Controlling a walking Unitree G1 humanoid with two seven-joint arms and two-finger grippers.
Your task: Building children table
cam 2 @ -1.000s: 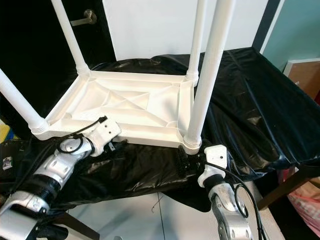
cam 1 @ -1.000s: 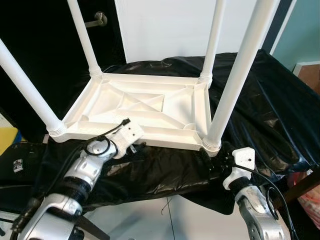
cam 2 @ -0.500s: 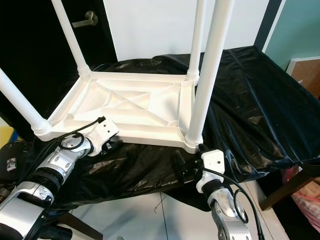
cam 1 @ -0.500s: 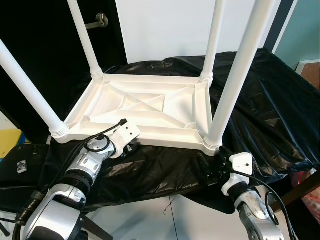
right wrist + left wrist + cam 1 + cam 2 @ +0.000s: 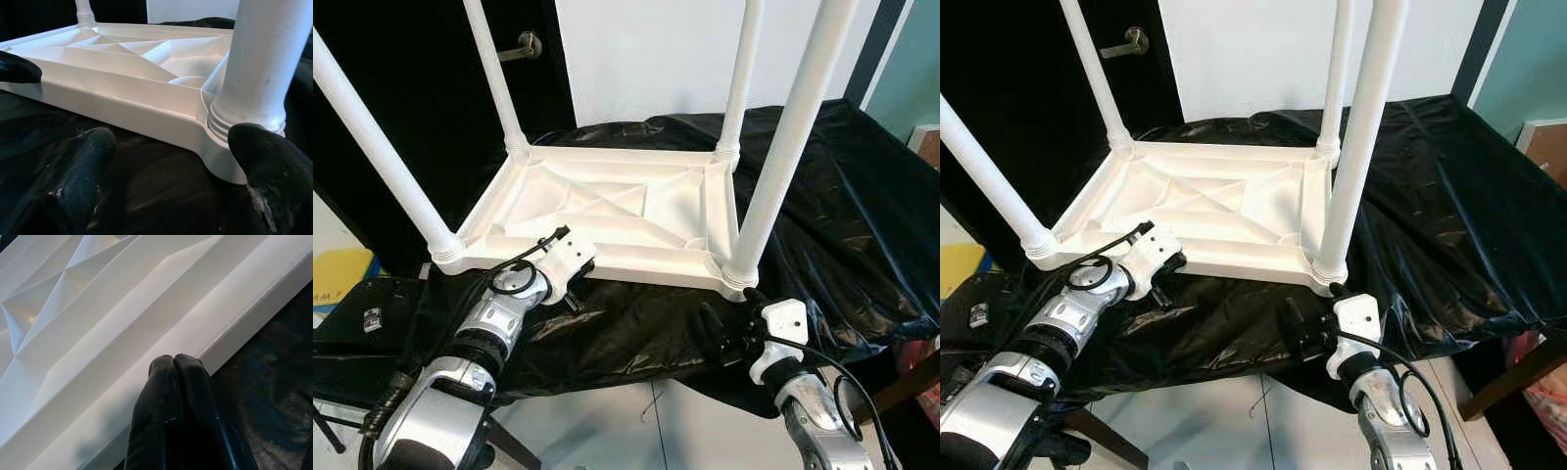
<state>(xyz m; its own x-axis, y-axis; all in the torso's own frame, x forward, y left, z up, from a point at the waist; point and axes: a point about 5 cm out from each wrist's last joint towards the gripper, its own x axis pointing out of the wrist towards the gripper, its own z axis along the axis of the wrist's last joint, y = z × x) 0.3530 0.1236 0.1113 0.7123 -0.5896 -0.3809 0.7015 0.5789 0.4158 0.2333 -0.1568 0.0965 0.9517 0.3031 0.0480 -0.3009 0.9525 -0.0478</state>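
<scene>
Upturned white table (image 5: 607, 211) on black sheet (image 5: 842, 225), left fingers (image 5: 171, 396) clenched, right fingers (image 5: 83, 171) spread

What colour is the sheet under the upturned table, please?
Glossy black sheet; the table is white. Right eye view shows it best.

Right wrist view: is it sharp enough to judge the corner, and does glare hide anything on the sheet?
Right wrist view: the table leg and the tray's ribs are sharp, while the near fingertips are blurred. Eye views: the black plastic sheet shows patchy sheen, yet the white table stands out clearly. Left wrist view: sharp, evenly lit.
</scene>
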